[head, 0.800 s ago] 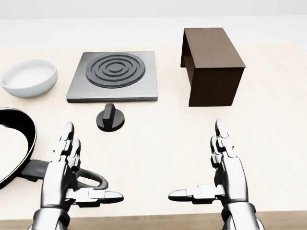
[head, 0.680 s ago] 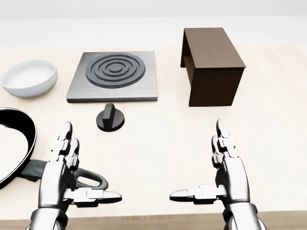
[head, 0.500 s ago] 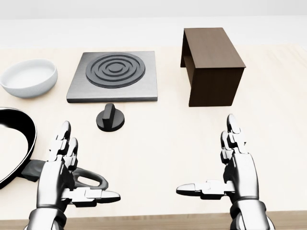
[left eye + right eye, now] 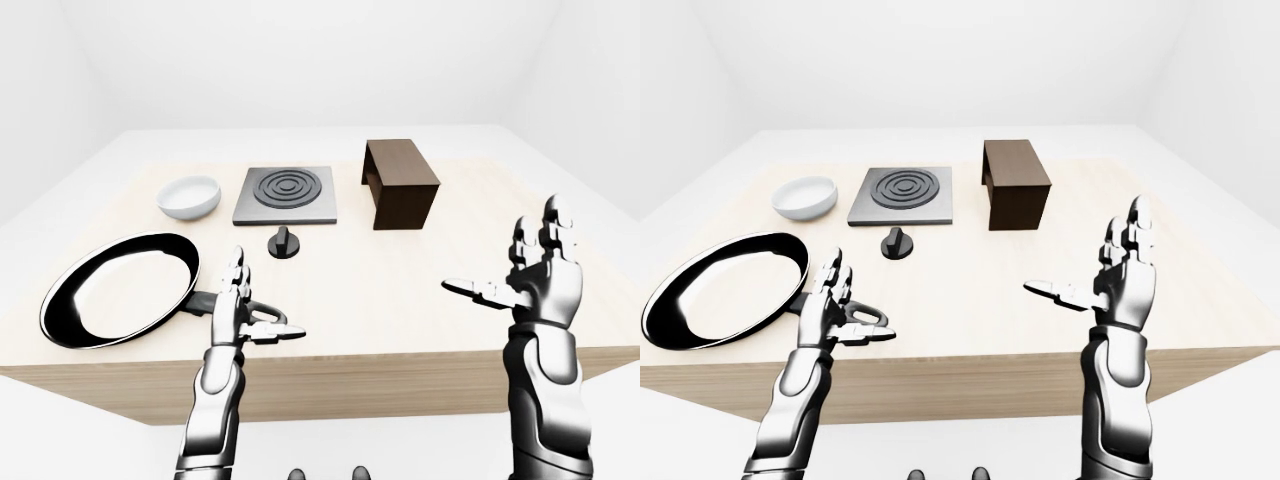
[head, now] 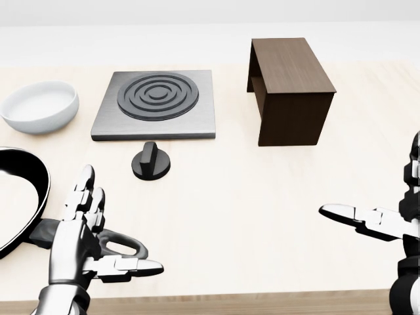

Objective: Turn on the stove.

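The stove is a grey square plate with dark concentric rings, at the upper left of the head view. Its black round knob with a raised bar sits on the table just below the plate. My left hand hovers open, palm inward, near the bottom left, well below the knob and over the pan's handle. My right hand is open too, fingers up and thumb pointing left. It is raised far to the right of the knob and partly cut off by the head view's right edge. Neither hand touches anything.
A white bowl stands left of the stove. A black frying pan lies at the left, its handle under my left hand. A dark brown wooden box stands right of the stove. The table's near edge runs along the bottom.
My right hand has swung out to the right and lifted, now half out of the head view. The left hand has barely shifted. The knob has not moved.
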You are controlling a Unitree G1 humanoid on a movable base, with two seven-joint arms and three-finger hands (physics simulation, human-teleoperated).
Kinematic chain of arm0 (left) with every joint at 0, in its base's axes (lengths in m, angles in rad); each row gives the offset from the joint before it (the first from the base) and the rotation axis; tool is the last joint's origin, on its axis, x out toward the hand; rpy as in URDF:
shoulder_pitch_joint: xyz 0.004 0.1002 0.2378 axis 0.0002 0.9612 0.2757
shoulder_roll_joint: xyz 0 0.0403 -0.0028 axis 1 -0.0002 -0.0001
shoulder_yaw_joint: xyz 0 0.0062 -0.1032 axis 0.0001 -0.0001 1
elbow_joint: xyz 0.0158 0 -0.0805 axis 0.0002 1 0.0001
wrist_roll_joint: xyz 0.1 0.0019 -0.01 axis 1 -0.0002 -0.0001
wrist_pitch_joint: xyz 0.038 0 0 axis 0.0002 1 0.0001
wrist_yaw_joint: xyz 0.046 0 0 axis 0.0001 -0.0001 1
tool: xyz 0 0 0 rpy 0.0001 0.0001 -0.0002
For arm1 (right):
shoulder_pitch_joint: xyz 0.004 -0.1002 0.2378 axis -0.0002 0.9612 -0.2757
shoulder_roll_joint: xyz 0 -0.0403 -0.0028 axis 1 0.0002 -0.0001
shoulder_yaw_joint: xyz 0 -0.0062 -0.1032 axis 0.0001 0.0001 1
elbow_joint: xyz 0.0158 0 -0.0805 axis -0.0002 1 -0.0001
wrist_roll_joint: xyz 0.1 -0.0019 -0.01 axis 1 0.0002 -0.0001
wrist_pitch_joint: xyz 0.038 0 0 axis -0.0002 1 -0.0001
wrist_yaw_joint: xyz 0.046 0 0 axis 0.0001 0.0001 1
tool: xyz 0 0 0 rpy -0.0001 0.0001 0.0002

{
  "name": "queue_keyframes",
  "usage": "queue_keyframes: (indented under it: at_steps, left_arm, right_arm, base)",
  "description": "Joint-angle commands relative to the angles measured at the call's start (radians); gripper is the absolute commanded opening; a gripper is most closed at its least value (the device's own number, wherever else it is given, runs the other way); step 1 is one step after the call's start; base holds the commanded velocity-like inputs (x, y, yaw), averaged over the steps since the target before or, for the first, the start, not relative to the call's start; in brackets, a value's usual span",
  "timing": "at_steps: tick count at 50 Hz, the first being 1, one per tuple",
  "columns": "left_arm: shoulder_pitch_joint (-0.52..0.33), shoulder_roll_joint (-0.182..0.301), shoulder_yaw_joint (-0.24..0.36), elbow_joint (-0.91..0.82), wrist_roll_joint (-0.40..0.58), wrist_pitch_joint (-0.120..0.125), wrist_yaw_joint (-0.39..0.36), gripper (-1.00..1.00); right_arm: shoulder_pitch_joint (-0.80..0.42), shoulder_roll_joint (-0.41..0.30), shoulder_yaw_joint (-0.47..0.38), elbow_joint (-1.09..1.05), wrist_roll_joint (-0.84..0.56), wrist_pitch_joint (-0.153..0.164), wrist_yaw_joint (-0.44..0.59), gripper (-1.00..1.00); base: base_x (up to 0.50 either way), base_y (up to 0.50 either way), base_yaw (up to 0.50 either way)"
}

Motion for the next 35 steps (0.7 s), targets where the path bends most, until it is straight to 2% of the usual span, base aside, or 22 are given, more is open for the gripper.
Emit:
queue_keyframes:
  at_steps: [1,4,12,16,19,22,27,32,35]
  left_arm:
    - [-0.001,-0.001,-0.003,0.014,0.001,-0.01,0.0,1.0]
    - [0.003,-0.001,-0.004,0.002,0.0,-0.002,-0.001,1.0]
    - [0.001,-0.002,-0.007,0.018,0.002,-0.014,-0.002,1.0]
    - [0.003,-0.004,-0.01,0.014,0.0,-0.007,-0.004,1.0]
    - [0.001,-0.005,-0.011,0.031,0.0,-0.02,-0.005,1.0]
    - [0.001,-0.003,-0.009,0.02,-0.003,-0.011,-0.004,1.0]
    - [0.003,-0.006,-0.014,0.03,0.001,-0.021,-0.004,1.0]
    - [0.004,-0.004,-0.013,0.019,0.0,-0.012,-0.005,1.0]
    - [0.002,-0.004,-0.012,0.026,0.0,-0.016,-0.005,1.0]
  right_arm:
    - [-0.002,-0.011,-0.025,-0.049,0.015,0.0,0.007,1.0]
    - [0.0,-0.009,-0.02,-0.05,0.008,0.0,0.013,1.0]
    - [-0.001,-0.007,-0.019,-0.049,0.004,0.0,0.029,1.0]
    - [0.0,-0.005,-0.015,-0.054,0.001,0.0,0.031,1.0]
    - [0.001,-0.004,-0.018,-0.049,0.005,0.0,0.033,1.0]
    - [0.0,-0.004,-0.015,-0.049,0.002,0.0,0.032,1.0]
    - [0.001,-0.005,-0.018,-0.056,0.005,0.0,0.034,1.0]
    - [0.001,-0.004,-0.013,-0.048,0.001,0.0,0.035,1.0]
    - [0.001,-0.005,-0.014,-0.052,0.002,0.0,0.036,1.0]
  base:
    - [0.0,0.0,0.0]
    - [0.12,0.0,0.0]
    - [0.35,0.0,0.0]
    - [0.38,0.0,0.0]
    - [0.38,0.0,0.0]
    - [0.38,0.0,0.0]
    - [0.38,0.0,0.0]
    - [0.38,0.0,0.0]
    - [0.38,0.0,0.0]
